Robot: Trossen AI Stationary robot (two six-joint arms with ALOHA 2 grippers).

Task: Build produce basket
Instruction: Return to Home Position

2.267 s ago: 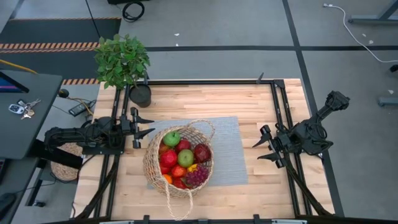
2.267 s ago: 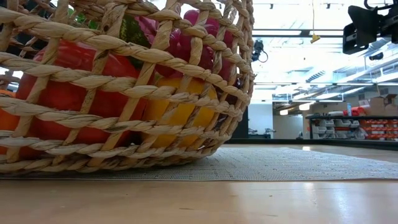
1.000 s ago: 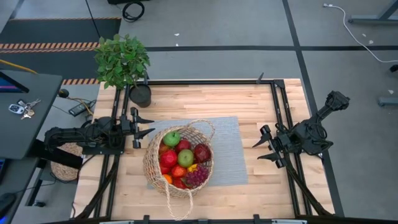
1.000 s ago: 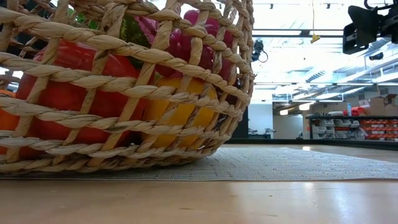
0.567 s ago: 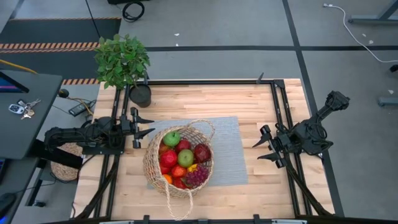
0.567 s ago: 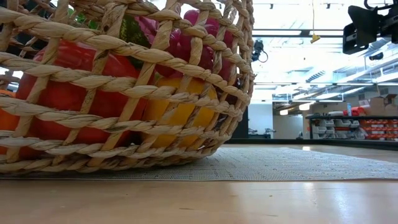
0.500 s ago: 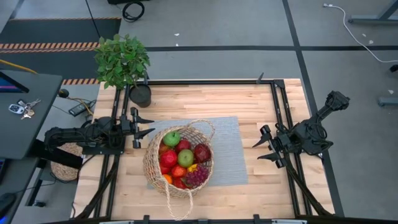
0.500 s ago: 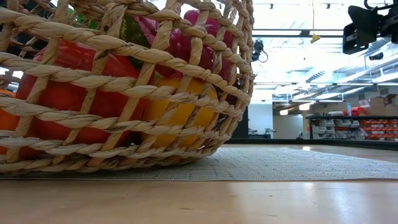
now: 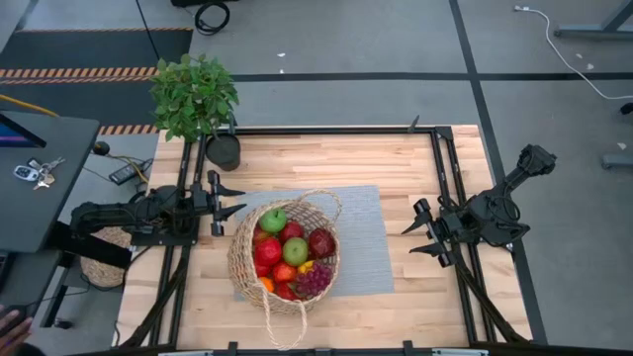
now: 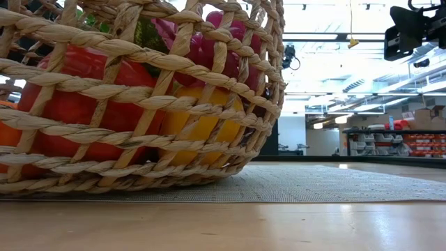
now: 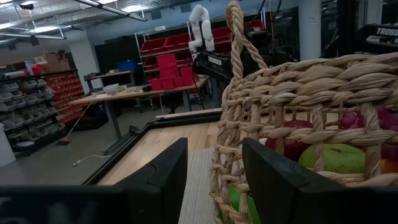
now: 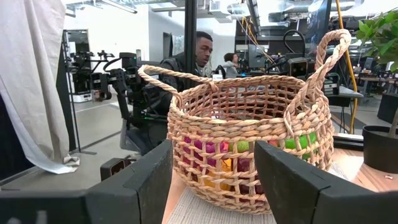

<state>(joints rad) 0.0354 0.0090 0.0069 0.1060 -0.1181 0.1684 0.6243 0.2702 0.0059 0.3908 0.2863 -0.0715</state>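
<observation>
At the left edge of the worktop [image 9: 326, 158], the left end effector [image 9: 237, 199] hangs with its fingers apart and nothing between them, pointing at the basket [image 9: 234, 262] just beside it. Across the worktop, the right end effector [image 9: 408, 240] is likewise spread and holds nothing. It is well apart from the basket and aimed at it over the grey mat [image 9: 366, 232]. Both arms sit folded back at the side rails. Neither has shifted over the last couple of seconds, and the basket and its load lie exactly as before, so the pull-back looks finished rather than under way. The basket stands on the mat, a little left of the worktop's middle. The produce [image 9: 294, 252] is heaped inside it: green and red apples, purple grapes, and something orange and yellow lower down. No fruit shows loose on the mat or the bare wood, so the filling looks complete. A potted plant [image 9: 195, 94] stands at the far left corner.
</observation>
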